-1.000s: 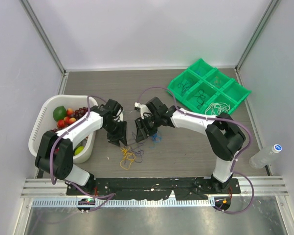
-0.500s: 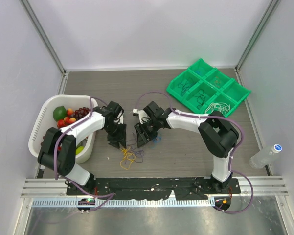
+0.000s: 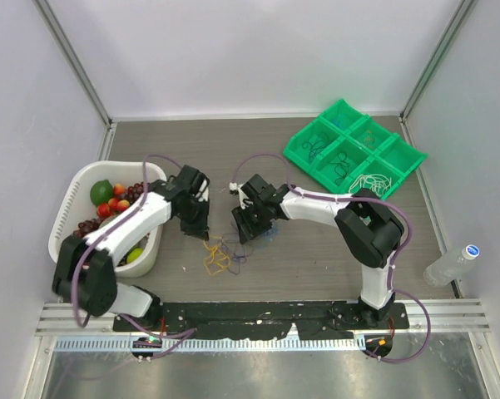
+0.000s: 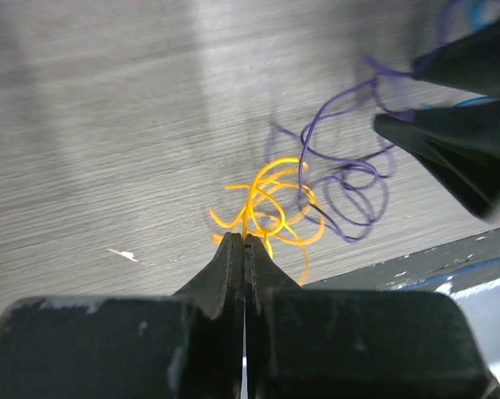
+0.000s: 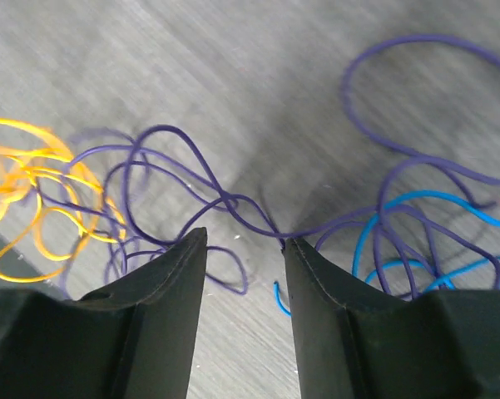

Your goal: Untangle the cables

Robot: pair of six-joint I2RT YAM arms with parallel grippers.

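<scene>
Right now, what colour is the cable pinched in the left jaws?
Orange cable; the left wrist view shows it best.

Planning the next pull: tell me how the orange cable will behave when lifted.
Probably floppy: the orange cable lies in loose, irregular loops. Likely very light, being a thin strand. It may drag the purple cable along, since their loops overlap.

Two grippers [image 3: 201,235] [image 3: 244,231]; one basket [image 3: 64,218]; one tray [image 3: 295,154]; one bottle [image 3: 451,266].

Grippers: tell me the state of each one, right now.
Left gripper: closed, pinching the orange cable.
Right gripper: open, holding nothing; a purple cable runs across the gap between its jaws.
</scene>
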